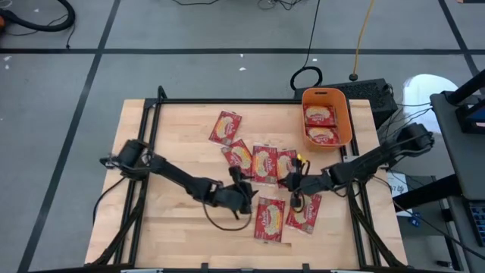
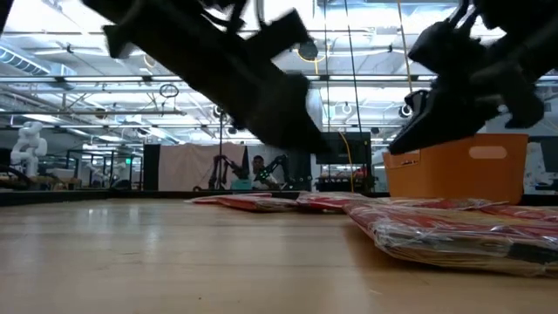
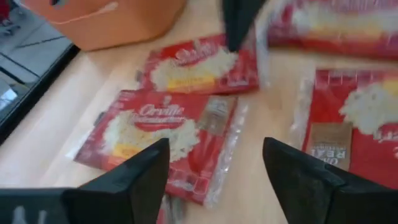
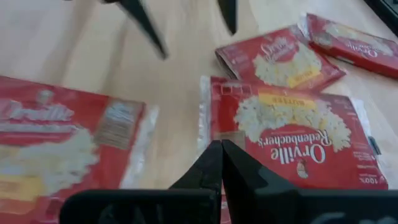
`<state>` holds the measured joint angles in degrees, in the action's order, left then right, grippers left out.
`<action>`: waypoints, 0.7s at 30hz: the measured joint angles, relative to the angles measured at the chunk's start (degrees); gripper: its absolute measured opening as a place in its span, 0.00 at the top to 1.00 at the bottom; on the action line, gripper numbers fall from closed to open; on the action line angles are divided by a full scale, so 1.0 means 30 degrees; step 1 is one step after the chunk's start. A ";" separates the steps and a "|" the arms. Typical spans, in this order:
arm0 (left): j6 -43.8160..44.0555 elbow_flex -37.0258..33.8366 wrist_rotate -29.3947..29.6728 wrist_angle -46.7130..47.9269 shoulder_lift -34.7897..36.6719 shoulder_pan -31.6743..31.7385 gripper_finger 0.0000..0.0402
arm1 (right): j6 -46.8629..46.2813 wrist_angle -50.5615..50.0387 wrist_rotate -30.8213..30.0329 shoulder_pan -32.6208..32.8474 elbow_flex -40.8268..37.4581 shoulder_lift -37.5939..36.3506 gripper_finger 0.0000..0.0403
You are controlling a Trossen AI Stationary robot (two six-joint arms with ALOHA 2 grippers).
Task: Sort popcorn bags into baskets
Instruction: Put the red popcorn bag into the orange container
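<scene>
Two bags [image 1: 320, 115] lie in the one bin [image 1: 342, 101]; six more lie around the empty, spread left gripper [image 1: 244, 184] and closed right gripper [image 1: 295, 182].

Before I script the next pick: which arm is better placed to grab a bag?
Probably the left. The left gripper is open above a bag, nothing between its fingers. The right gripper is shut and would first have to open.

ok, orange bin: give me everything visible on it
The orange bin is a plastic-looking rectangular tub with rounded corners and a handle cutout on the side facing the low camera. It stands upright at the table's far right corner, with two red popcorn bags lying flat inside, one behind the other. Neither hand touches it.
</scene>
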<state>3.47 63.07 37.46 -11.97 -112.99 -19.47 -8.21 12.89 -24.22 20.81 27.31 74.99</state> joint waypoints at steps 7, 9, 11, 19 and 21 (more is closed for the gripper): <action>-0.0117 0.2816 0.1199 0.6579 -0.2029 -0.0064 0.33 | 0.1042 0.1316 0.0114 0.0029 0.0000 0.1255 1.00; -0.0251 0.2795 0.2136 0.6843 -0.2314 0.0002 0.36 | 0.1257 0.1281 0.0115 0.0018 0.0000 0.1213 1.00; -0.0502 0.2608 0.2534 0.6881 -0.2383 0.0147 0.39 | 0.1549 0.1376 0.0129 0.0018 0.0000 0.1056 1.00; -0.3517 0.1957 0.0843 0.6278 -0.2272 0.0943 0.51 | 0.2552 0.1670 0.0147 0.0018 0.0000 0.0313 1.00; -0.4518 0.1600 0.0066 0.5290 -0.2223 0.1193 0.53 | 0.2787 0.1903 0.0143 0.0018 0.0000 0.0160 1.00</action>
<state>-10.08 67.87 37.65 3.90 -119.66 -15.89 0.15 18.60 -23.79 20.86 27.31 75.47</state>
